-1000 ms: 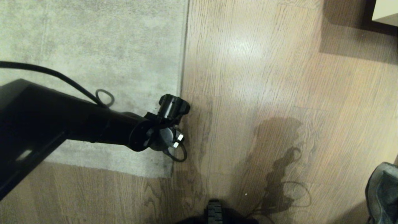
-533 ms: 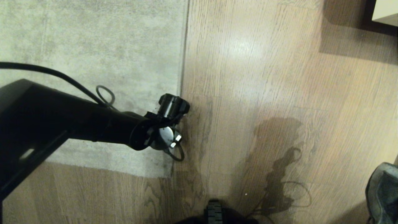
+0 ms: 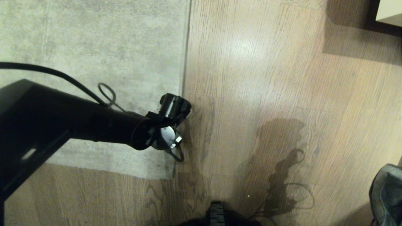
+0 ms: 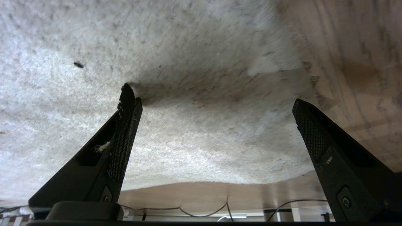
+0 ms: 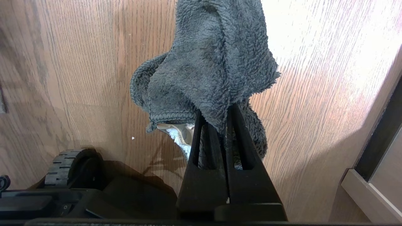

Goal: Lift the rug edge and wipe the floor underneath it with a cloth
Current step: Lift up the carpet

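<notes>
A: Left gripper (image 4: 213, 106)?
B: We see both fingers spread wide over the rug (image 3: 94, 47), at its right edge near the near corner, holding nothing.
A: Right gripper (image 5: 216, 122)?
B: Pressed together, pinching the cloth (image 5: 207, 62), which hangs above the floor (image 3: 282, 78) at the far right.
A: Rug lifted?
B: We see it lying flat.

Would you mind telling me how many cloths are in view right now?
1. The cloth is clamped in the shut right gripper, hanging above the floor; others may lie outside these views.
</notes>
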